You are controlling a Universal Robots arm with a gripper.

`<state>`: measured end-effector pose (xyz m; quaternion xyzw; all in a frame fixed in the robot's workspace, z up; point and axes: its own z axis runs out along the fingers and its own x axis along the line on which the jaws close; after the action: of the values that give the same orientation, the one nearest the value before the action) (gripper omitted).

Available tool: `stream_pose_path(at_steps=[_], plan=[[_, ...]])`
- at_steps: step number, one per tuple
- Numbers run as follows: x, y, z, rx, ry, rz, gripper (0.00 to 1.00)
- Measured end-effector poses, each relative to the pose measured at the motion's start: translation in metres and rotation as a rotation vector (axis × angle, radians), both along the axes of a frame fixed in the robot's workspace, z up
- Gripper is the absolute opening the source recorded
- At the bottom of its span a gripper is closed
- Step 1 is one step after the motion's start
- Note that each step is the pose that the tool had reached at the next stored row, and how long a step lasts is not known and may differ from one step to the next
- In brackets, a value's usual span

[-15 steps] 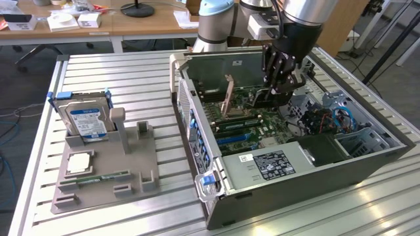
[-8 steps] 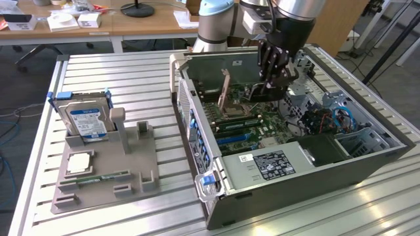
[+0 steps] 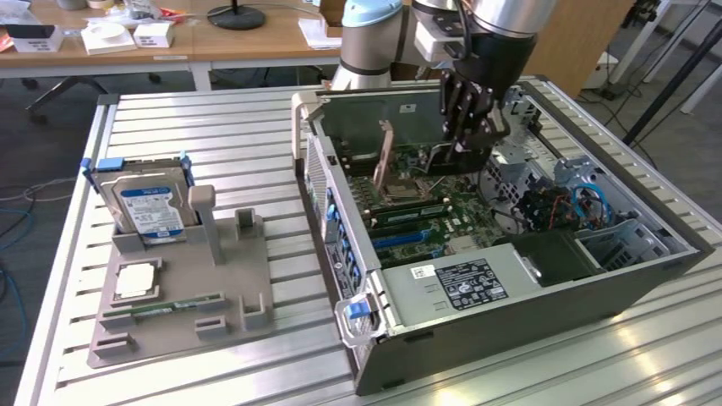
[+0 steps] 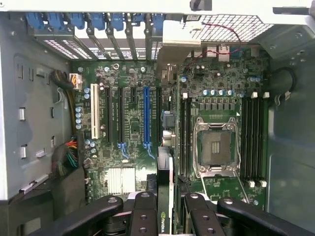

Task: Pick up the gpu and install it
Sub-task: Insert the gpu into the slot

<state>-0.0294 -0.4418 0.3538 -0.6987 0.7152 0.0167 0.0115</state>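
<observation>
The gpu point(image 4: 165, 147) stands on edge inside the open computer case point(image 3: 631, 279). In the wrist view it runs as a thin strip from its silvery bracket point(image 4: 179, 39) near the rear slots down between my fingers point(image 4: 143, 216). It hangs over the motherboard point(image 4: 128, 123), between the blue slot point(image 4: 146, 118) and the memory slots. In the exterior view its bracket rises upright above the board. My gripper point(image 3: 465, 148) point(image 4: 165, 209) reaches down into the case with its jaws closed on the card's edge.
The bare processor socket point(image 4: 215, 147) lies beside the card, and the power supply point(image 3: 468, 283) sits at the case's near end. On the exterior view's left a grey holder point(image 3: 226, 288) carries a hard drive point(image 3: 147, 207), a processor point(image 3: 135, 279) and a memory stick point(image 3: 169, 304).
</observation>
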Motion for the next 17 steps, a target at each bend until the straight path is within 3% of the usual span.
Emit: stream_pose_path(at_steps=[6,17], plan=[[0.0001,0.0,-0.0023,-0.0002,0.0001,0.059,0.26],[0.0001,-0.0001,-0.0086,-0.0002,0.0001,0.063,0.26]])
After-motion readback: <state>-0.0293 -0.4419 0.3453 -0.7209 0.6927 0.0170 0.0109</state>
